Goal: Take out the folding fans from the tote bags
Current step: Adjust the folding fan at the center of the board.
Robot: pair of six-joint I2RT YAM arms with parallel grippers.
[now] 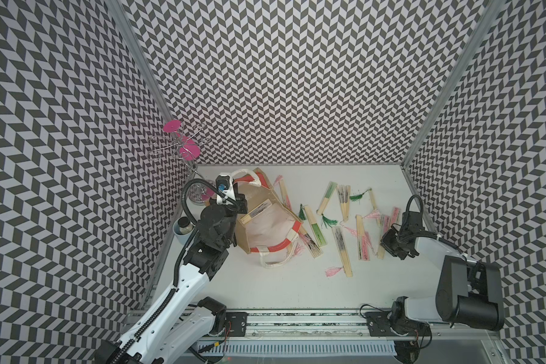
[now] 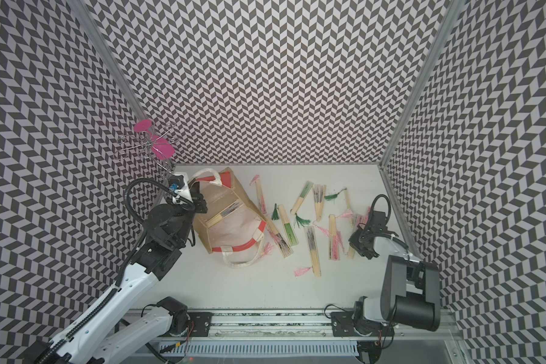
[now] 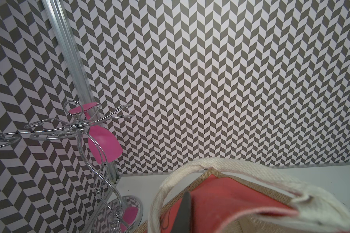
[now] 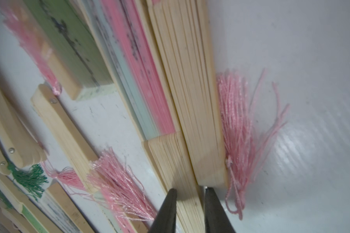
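**Worktop with bag and fans.** The tote bag (image 1: 273, 228) sits toward the far left corner of the worktop (image 1: 265, 283), its mouth gaping toward both top views. The left claw (image 1: 239, 203) is clenched on the bag's far rim, beside a cream handle (image 3: 170, 181). In the left wrist view only one dark finger (image 3: 187, 209) shows, lying against the red-orange panel (image 3: 220, 197).

One black-printed fan (image 1: 257, 210) lies inside the bag, against its tan wall. The other fans (image 1: 341, 249) lie closed and scattered on the worktop between the bag and the right edge, several overlapping, with pink and green tassels trailing from them.

The right claw (image 4: 190, 189) is low over the fans nearest the right edge. Its two dark fingertips (image 4: 170, 209) flank the bamboo end of a pink-papered fan (image 4: 170, 159) that lies flat on the worktop. Whether they press on it cannot be told. A second fan (image 4: 202, 113) lies partly over the first, and its pink tassel (image 4: 238, 131) is spread on the worktop beside it.

A wire stand (image 1: 183, 148) holding a pink glass (image 3: 104, 143) occupies the far left corner.
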